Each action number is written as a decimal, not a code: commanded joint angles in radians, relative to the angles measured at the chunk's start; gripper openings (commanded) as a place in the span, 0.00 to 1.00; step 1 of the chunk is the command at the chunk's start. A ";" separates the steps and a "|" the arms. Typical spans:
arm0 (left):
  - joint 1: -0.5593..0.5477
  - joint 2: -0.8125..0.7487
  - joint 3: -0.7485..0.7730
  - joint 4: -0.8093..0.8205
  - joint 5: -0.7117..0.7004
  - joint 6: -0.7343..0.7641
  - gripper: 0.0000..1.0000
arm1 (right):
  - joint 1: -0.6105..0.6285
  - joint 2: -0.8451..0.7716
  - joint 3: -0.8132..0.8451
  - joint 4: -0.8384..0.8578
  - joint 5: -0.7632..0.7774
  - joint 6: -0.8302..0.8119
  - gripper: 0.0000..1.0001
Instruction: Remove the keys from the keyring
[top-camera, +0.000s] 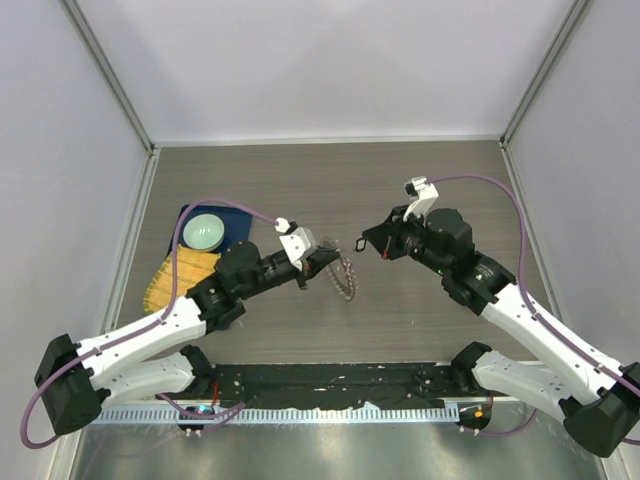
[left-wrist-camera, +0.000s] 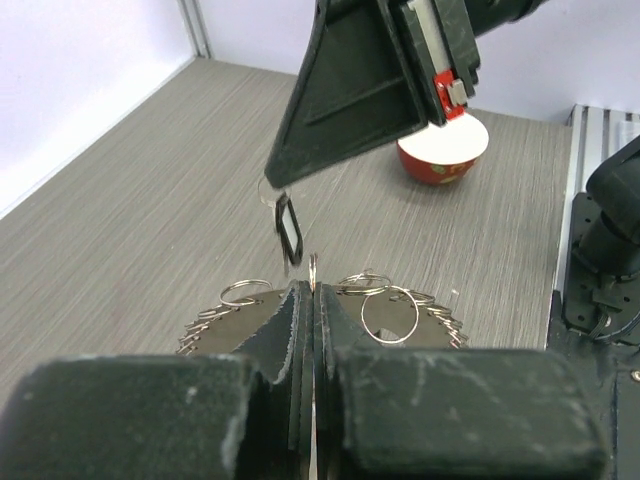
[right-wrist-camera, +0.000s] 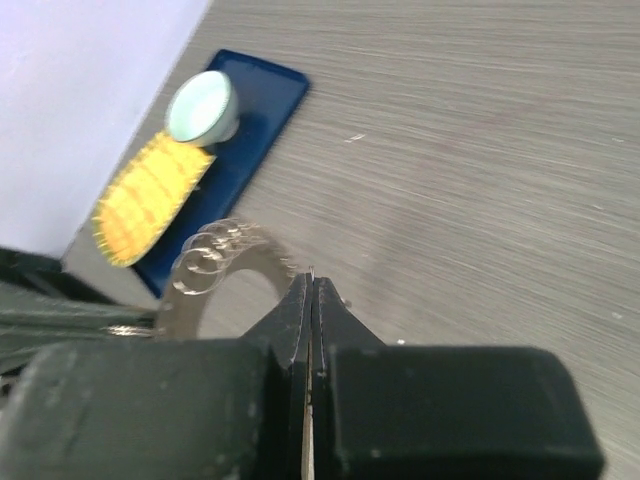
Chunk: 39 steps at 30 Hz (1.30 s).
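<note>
The keyring (top-camera: 346, 278) (left-wrist-camera: 226, 326) is at mid-table between the two arms, a grey-brown ring fringed with many small silver split rings (left-wrist-camera: 390, 315). It hangs from the tip of the left gripper (top-camera: 328, 258) (left-wrist-camera: 312, 295). That gripper's fingers are clenched flat together, with a thin metal edge of the ring standing up between them. Whether the far side of the ring rests on the wood-grain table (top-camera: 330, 180) cannot be told. Just above the ring's upper edge is one black key (top-camera: 357, 243) (left-wrist-camera: 288, 232), dangling upright from a small silver loop. The right gripper (top-camera: 368, 240) (left-wrist-camera: 281, 186) (right-wrist-camera: 311, 290) pinches that loop at its very tip, jaws pressed closed with only a sliver of metal showing between them in its own wrist view. The key's lower end comes down close to the ring's rim, just beside the left fingertips, and it is unclear whether it is still linked to the ring. The two grippers face each other tip to tip, near but not touching. Farther left on the table lies a dark blue tray (top-camera: 240, 215) (right-wrist-camera: 255, 130). A pale round dish (top-camera: 206, 231) (right-wrist-camera: 200, 105) sits on it, and a yellow bristly pad (top-camera: 180, 275) (right-wrist-camera: 145, 195) overlaps its near end. The left wrist view also shows a red bowl (left-wrist-camera: 443, 158) with a white inside on the table behind the right gripper.
</note>
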 joint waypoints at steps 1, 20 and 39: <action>0.010 -0.049 -0.011 -0.024 -0.034 0.008 0.00 | 0.000 0.033 0.057 -0.068 0.233 -0.026 0.01; 0.013 -0.117 -0.109 -0.102 -0.175 -0.073 0.00 | -0.139 0.326 -0.049 -0.136 0.413 0.089 0.01; 0.119 0.186 -0.004 -0.136 -0.298 -0.157 0.00 | -0.209 0.303 0.052 -0.145 0.345 -0.011 0.95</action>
